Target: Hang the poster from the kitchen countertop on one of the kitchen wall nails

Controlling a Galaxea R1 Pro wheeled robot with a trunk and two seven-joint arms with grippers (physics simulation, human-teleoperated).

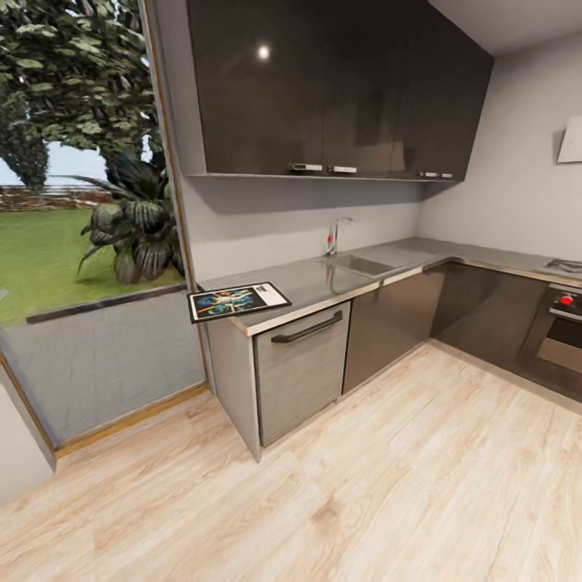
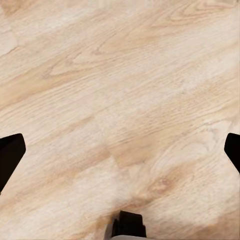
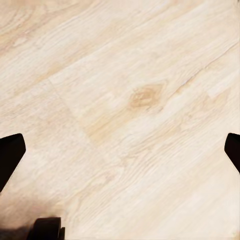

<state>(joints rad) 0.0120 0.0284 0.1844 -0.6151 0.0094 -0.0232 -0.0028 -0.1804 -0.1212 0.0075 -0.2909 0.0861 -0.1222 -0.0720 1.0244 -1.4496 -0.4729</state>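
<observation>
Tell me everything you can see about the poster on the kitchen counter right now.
The poster is a flat rectangle with a thin black frame and a white border around a dark blue picture showing colourful shapes too small to make out. It lies face up on the grey metal kitchen countertop, at the end nearest the glass door to the garden, well away from the sink. Its corner reaches close to the counter's front edge. Nothing rests on it and no gripper touches it.

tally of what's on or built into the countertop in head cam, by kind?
Framed dark-blue poster, flat at the grey metal countertop's left end: 1
Built-in sink: 1
Chrome tap: 1
Hob, partly cut off by the frame edge: 1
Total: 4
</observation>
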